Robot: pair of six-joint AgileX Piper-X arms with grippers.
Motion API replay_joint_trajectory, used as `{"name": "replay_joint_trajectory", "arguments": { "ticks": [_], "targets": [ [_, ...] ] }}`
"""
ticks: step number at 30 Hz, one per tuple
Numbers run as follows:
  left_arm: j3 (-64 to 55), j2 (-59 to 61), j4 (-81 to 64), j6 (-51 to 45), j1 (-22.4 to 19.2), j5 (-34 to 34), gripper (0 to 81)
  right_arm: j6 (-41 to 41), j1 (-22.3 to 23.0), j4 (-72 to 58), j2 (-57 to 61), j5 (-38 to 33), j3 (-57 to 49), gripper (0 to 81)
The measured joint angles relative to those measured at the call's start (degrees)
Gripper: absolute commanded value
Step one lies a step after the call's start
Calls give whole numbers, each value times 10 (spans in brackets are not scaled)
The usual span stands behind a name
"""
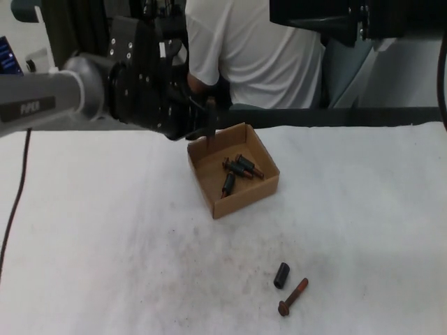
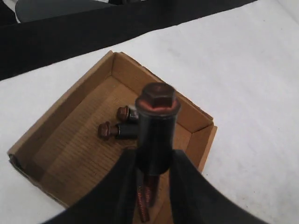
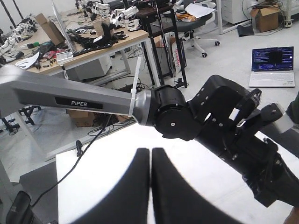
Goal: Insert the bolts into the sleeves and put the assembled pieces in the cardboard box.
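My left gripper (image 2: 154,173) is shut on an assembled piece (image 2: 157,130), a rusty bolt seated in a black sleeve, held upright over the cardboard box (image 2: 70,95). In the high view this gripper (image 1: 209,125) hangs above the back left corner of the box (image 1: 244,199). Three assembled pieces (image 1: 237,169) lie inside the box, and two of them (image 2: 114,130) appear under the held one. A loose black sleeve (image 1: 281,275) and a loose bolt (image 1: 292,296) lie on the white cloth at the front right. My right gripper (image 3: 150,186) is shut on nothing, raised high and facing the left arm (image 3: 173,114).
White cloth (image 1: 105,244) covers the bench, with open room left of and in front of the box. A dark strip (image 1: 335,116) runs along the bench's far edge. The right arm's dark body (image 1: 328,21) hangs at the upper right.
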Motion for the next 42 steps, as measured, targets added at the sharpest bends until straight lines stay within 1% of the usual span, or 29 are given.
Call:
{"name": "replay_joint_trajectory", "arguments": {
  "ticks": [6, 14, 17, 23, 29, 31, 32, 34, 35, 37, 38, 39, 42],
  "targets": [
    [-8, 20, 44, 33, -5, -11, 2, -2, 0, 0, 0, 0, 0, 8],
    [-19, 34, 56, 61, -51, -25, 2, -5, 0, 0, 0, 0, 0, 8],
    [-25, 34, 56, 64, -60, -33, 2, -5, 0, 0, 0, 0, 0, 8],
    [-27, 45, 56, 67, -61, -56, 2, -5, 0, 0, 0, 0, 0, 8],
    [-27, 48, 55, 71, -61, -59, 1, -5, 0, 0, 0, 0, 0, 8],
    [-27, 48, 53, 74, -61, -59, 38, -5, 0, 0, 0, 0, 0, 8],
    [-27, 48, 50, 73, -61, -59, 82, -5, 0, 0, 0, 0, 0, 8],
    [-27, 48, 40, 73, -61, -59, 207, -5, 0, 0, 0, 0, 0, 8],
    [-27, 48, 40, 73, -61, -59, 319, -5, 0, 0, 0, 0, 0, 8],
    [-29, 48, 40, 74, -61, -59, 469, -5, 0, 0, 0, -1, 0, 8],
    [-30, 48, 40, 74, -61, -61, 513, -5, 0, 0, 0, -2, 0, 8],
    [-32, 48, 37, 72, -61, -67, 518, -5, 0, 0, 0, -3, 0, 8],
    [-34, 48, 35, 70, -58, -82, 490, -5, 0, 0, 0, -6, 0, 8]
  ]
}}
